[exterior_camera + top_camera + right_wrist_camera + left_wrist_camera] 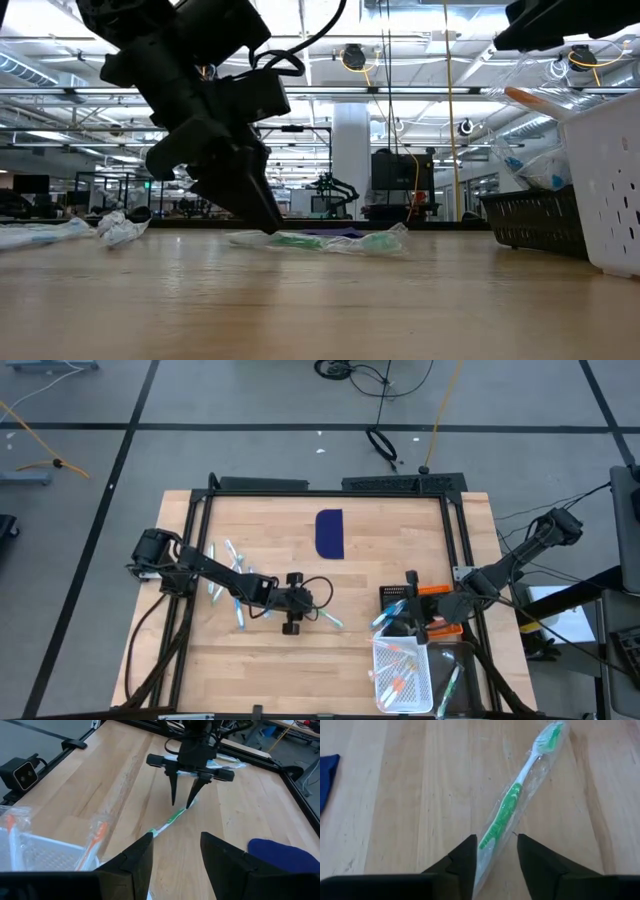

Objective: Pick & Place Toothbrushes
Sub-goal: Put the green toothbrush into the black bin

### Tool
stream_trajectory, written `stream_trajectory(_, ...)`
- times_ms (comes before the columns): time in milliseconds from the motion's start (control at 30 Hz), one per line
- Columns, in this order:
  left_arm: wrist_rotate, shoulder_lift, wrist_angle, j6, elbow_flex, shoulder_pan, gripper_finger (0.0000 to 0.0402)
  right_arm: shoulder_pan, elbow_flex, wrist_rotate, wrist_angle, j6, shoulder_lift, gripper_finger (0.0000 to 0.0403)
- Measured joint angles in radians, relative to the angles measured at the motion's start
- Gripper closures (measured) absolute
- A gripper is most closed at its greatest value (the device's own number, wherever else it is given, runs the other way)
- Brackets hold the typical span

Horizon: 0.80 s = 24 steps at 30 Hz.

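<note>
A: What is the biggest thing here?

B: The pale wooden plank worktop [270, 660], framed by black metal rails. On it, from large to small: a white perforated plastic basket [401, 676] near the right front corner, a black slotted plastic basket [396, 601] just behind it, and a dark blue flat rectangle of cloth [329, 533] toward the back middle.

A: And the arms?

B: The left arm reaches from the left edge to the middle of the worktop. Its left pincer [497, 855] points down, fingers parted, straddling the handle end of a green and white toothbrush in a clear plastic wrapper [517, 802]. That toothbrush lies flat on the wood, near the middle of the worktop; the fingers [174, 787] stand on either side of it without closing on it.

A: The other one?

B: The right arm comes from the right edge and hangs above the two baskets. Its right pincer [176, 855] is open and holds nothing, facing the left arm across the boards.

A: Where are the remaining brushes?

B: Several wrapped light blue and white toothbrushes [232, 572] lie scattered on the left part of the worktop, under and beside the left arm. Orange-handled wrapped toothbrushes [398, 672] lie inside the white basket.
</note>
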Motion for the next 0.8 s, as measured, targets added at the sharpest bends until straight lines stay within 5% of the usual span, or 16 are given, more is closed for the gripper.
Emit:
stream_trajectory(167,-0.018,0.000,-0.046,0.044,0.000,0.003,0.0230,-0.016,0.000,-0.001,-0.002,0.001,0.000,0.0248)
stream_trajectory(433,-0.024,0.037,-0.041,0.034,0.002,0.025,0.0250,-0.023,0.000,-0.003,-0.007,0.002,0.000,0.0248)
stream_trajectory(800,-0.020,0.042,-0.025,0.006,0.002,0.028,0.0386,-0.023,0.000,-0.004,-0.015,0.002,0.000,0.0248)
